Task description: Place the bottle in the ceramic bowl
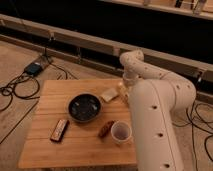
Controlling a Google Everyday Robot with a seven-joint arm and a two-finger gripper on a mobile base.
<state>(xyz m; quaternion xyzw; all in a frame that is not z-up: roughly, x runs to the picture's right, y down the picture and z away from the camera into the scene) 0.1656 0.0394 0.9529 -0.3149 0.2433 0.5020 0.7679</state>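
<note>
The dark ceramic bowl (84, 107) sits near the middle of the wooden table (50, 100), with nothing large inside it. The bottle still shows faintly at the table's right rear, by my gripper. My gripper (122, 90) hangs low over the table's right rear, just right of the cream block (109, 95) and right of and behind the bowl. Most of the gripper is hidden behind the arm.
A white cup (121, 131) stands at the front right, with a small brown item (105, 129) to its left. A dark flat bar (60, 130) lies at the front left. Cables and a box (35, 68) lie on the floor to the left.
</note>
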